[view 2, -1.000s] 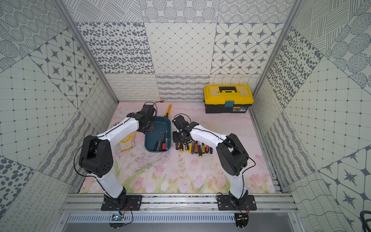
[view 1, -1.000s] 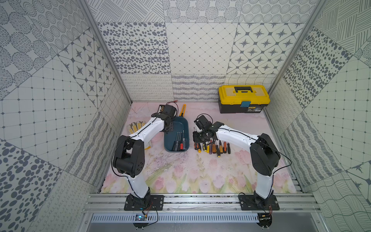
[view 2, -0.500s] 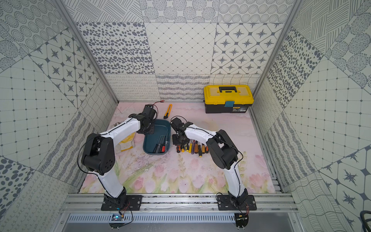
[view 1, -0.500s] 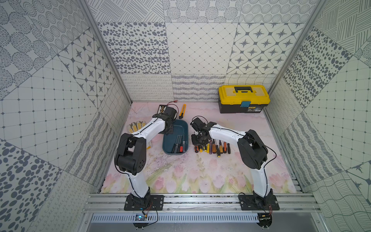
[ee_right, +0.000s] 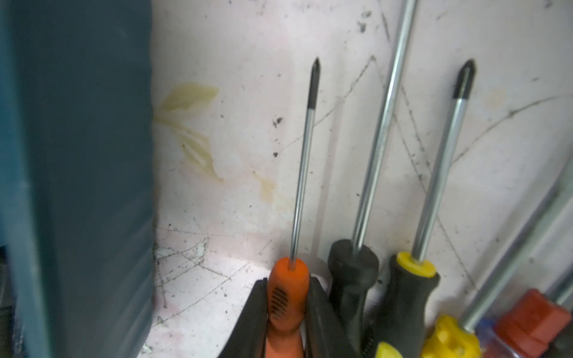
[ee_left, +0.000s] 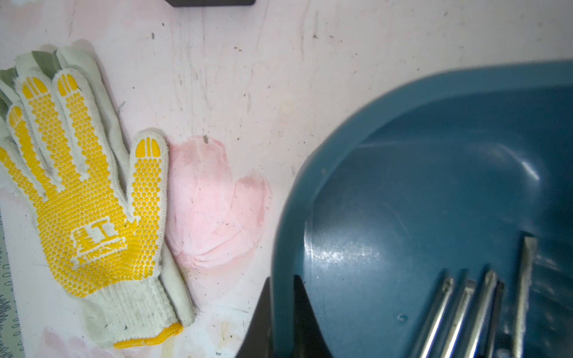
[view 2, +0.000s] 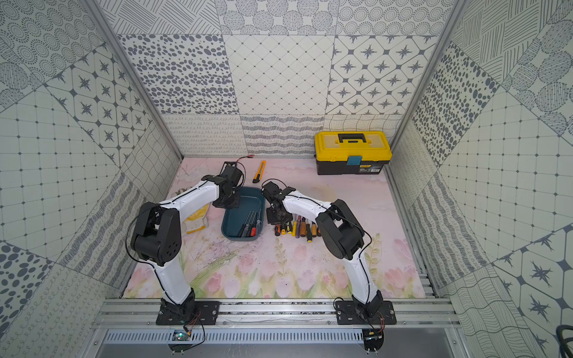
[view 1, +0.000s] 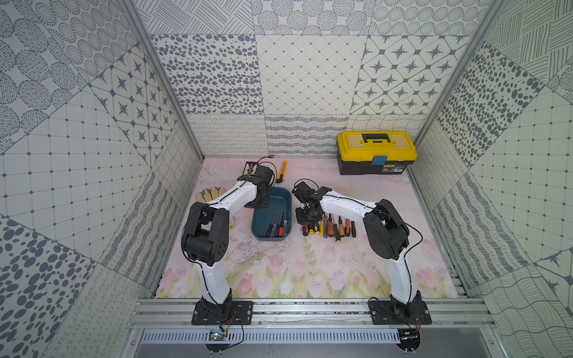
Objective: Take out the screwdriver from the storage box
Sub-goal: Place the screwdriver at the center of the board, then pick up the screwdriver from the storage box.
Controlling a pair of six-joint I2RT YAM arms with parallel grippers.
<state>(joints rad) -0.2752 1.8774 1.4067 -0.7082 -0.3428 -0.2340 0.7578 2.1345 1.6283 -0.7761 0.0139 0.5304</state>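
The storage box point(view 1: 290, 198) is a shallow teal bin at mid-table in both top views, also point(view 2: 251, 198). Several screwdrivers point(view 1: 276, 221) lie inside it, their shafts showing in the left wrist view point(ee_left: 465, 310). My left gripper point(ee_left: 282, 279) is shut on the box's rim point(ee_left: 280, 232), one finger inside and one outside. Right of the box, my right gripper point(ee_right: 288, 280) is open around an orange-handled screwdriver point(ee_right: 302, 173). That screwdriver lies low on the mat at the left end of a row of screwdrivers point(view 1: 335, 226). The box wall point(ee_right: 77, 155) stands close beside it.
A yellow-lidded black toolbox point(view 1: 376, 152) sits at the back right. A yellow utility knife point(view 1: 282, 170) lies behind the box. Yellow-dotted work gloves point(ee_left: 83, 192) lie left of the box, near the left wall point(view 1: 212, 194).
My right arm's elbow has swung left and its gripper has come down slightly toward the front at the row's left end. The left gripper has kept its hold on the box rim.
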